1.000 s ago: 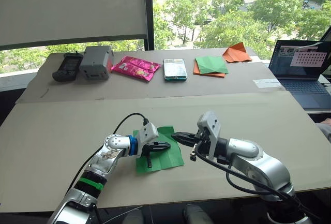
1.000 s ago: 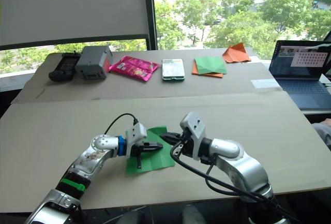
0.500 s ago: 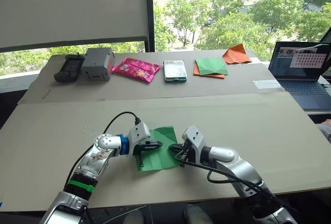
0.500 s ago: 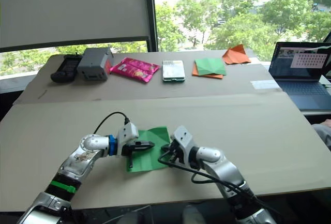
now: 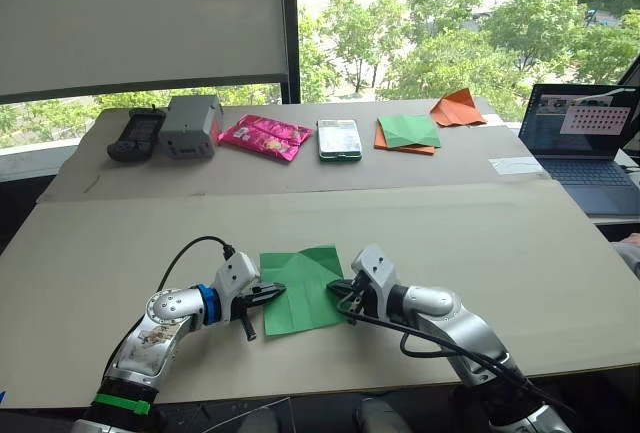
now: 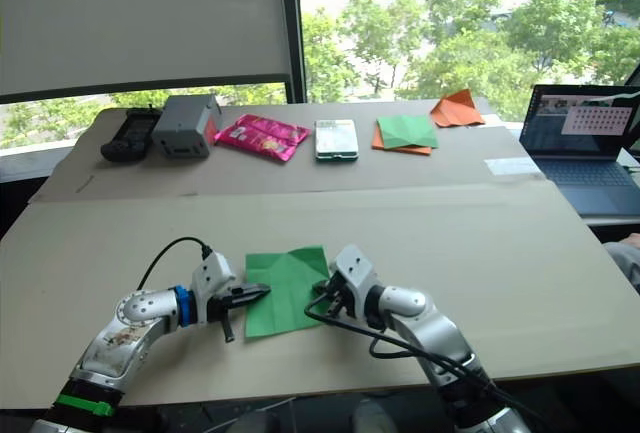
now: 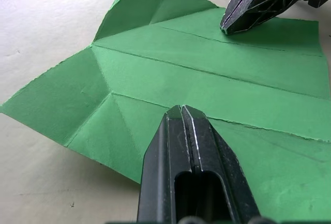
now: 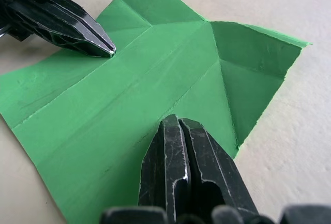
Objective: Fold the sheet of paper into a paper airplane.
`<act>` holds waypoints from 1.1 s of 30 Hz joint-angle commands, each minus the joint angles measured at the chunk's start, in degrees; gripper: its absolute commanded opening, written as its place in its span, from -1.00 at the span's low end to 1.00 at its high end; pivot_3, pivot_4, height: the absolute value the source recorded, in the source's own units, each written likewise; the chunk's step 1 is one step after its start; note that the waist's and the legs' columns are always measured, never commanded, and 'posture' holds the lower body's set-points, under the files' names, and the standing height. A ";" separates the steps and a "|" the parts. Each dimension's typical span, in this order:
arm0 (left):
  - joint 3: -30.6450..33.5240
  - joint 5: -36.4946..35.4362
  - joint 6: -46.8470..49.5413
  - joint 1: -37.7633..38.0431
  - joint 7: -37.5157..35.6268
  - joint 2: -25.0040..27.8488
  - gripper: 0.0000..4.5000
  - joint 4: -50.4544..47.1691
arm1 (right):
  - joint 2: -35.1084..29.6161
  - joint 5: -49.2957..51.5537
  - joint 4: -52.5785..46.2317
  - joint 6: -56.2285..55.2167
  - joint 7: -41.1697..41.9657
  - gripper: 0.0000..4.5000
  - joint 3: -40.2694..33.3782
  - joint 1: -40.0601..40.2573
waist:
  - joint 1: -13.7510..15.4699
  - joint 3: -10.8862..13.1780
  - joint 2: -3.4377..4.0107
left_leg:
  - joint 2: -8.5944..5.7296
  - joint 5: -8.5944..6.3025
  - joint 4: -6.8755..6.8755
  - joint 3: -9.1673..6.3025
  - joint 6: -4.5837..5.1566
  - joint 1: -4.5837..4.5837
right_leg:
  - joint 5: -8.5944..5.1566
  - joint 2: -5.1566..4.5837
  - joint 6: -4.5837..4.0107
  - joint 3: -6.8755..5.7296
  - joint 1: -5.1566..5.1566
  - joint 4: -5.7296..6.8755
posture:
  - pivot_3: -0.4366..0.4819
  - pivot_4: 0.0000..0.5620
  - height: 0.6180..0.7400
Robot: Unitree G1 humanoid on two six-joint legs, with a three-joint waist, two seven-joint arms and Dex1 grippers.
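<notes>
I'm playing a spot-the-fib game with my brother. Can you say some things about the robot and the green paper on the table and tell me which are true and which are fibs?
1. The green paper lies spread open on the table. True.
2. The left gripper is wide open. False: its fingers are shut together, tip at the paper's edge.
3. The right gripper is shut too. True.
4. The paper is already a finished airplane. False: it is an opened sheet with creases and folded corners.
5. The laptop stands between the two grippers. False: it sits at the table's far right; the paper is between the grippers.
</notes>
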 commanded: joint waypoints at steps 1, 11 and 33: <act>-0.55 1.11 1.77 1.61 2.00 -0.29 -1.00 0.87 | -0.21 -1.35 0.82 2.81 -0.70 -0.97 0.61 1.34 | 0.02 -0.05 -0.01 | 0.00 0.00 0.00 0.00 0.00 0.00 | 0.00 0.01 0.00 -0.01 -0.01 0.00 | -0.05 -0.47 1.00; 0.72 -0.56 1.33 0.92 2.68 -0.32 -1.00 -1.11 | 0.26 1.26 -1.01 3.36 -0.70 -0.15 -3.44 0.17 | 0.05 -0.04 -0.02 | 0.00 -0.03 0.02 0.00 -0.05 0.00 | -0.02 0.00 -0.02 0.00 -0.04 0.00 | -0.05 -0.47 1.00; 5.89 -7.26 7.36 5.21 2.16 3.50 -1.00 -12.57 | 10.69 5.36 14.46 6.50 -3.15 0.15 -12.46 -12.42 | -0.25 0.64 -0.03 | 0.01 -0.01 -0.01 0.00 0.01 -0.09 | 0.00 0.02 -0.01 0.00 -0.09 0.00 | -0.05 -0.47 1.00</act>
